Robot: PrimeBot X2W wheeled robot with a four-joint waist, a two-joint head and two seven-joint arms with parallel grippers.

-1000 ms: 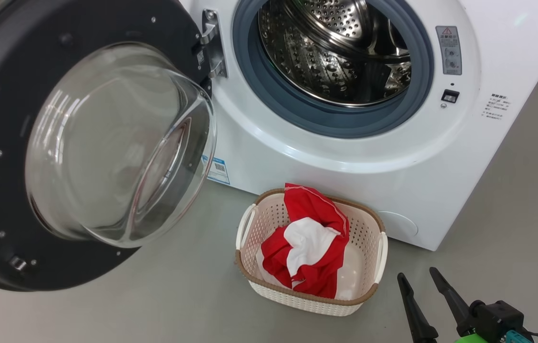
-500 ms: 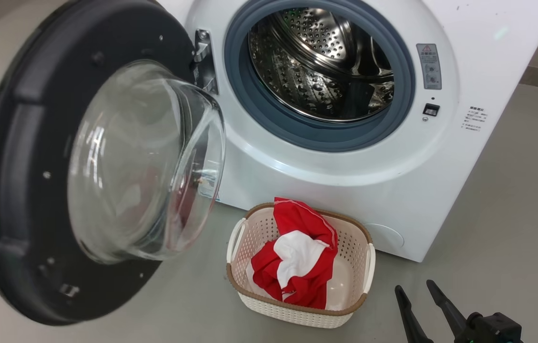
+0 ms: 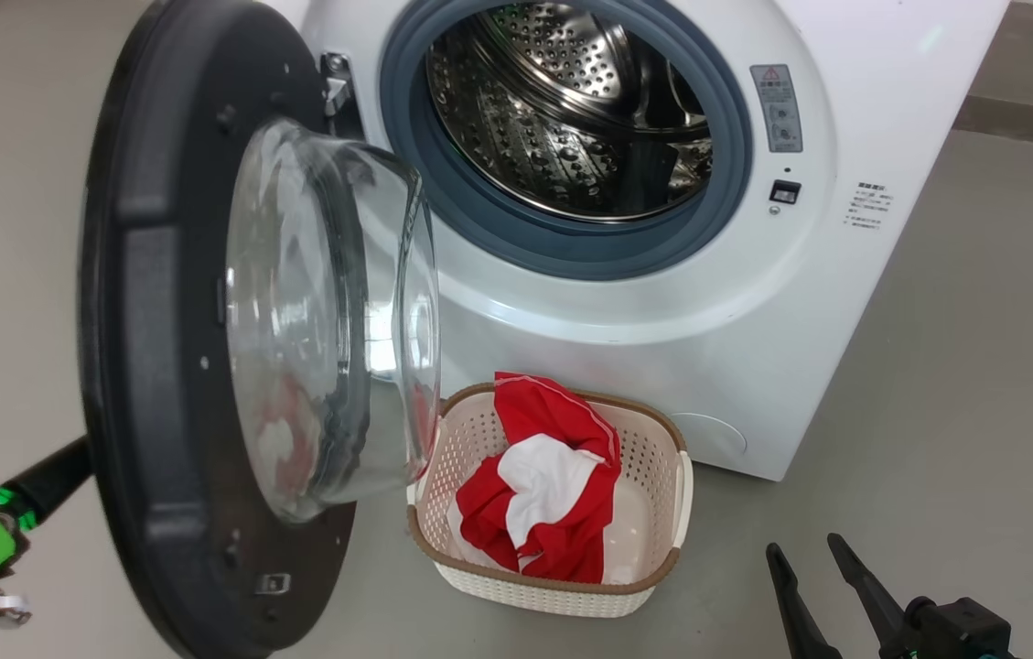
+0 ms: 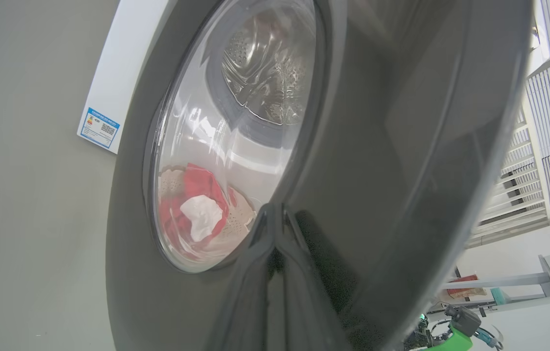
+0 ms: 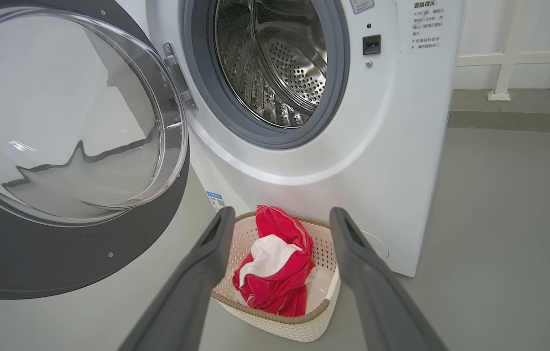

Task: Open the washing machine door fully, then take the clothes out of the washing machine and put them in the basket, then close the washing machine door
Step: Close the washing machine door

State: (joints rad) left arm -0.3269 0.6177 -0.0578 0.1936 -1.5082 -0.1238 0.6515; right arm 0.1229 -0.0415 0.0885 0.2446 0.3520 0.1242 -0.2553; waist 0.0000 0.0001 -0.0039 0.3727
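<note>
The washing machine door [image 3: 145,366] stands swung out from its hinge at the left of the opening, almost edge-on to the head view. Its black rim hangs well above the floor [image 3: 983,366], and its glass bowl [image 3: 333,320] bulges toward the washing machine [image 3: 571,320]. The bowl's lower edge hangs near the left rim of the basket [image 3: 553,599]; in the right wrist view a strip of floor shows between door and basket.

The left tool [image 4: 275,210] is behind the door. Its two fingers are pressed together with nothing between them, and their tips rest against the glossy outer face beside the glass. In the head view its dark finger runs in behind the rim's outer edge at the lower left.

The grey rubber ring [image 3: 562,252] frames the mouth, with the perforated steel drum [image 3: 562,119] behind it. The basket sits on the floor just in front of the machine's lower panel, below the mouth. The clothes [image 3: 553,494] lie in the basket, and the red fabric rises above its back rim.

The right tool [image 3: 804,546] hangs low at the right with its fingers spread wide and nothing between them. It is apart from the basket's right edge, and a broad stretch of grey floor runs past the machine's right corner.
</note>
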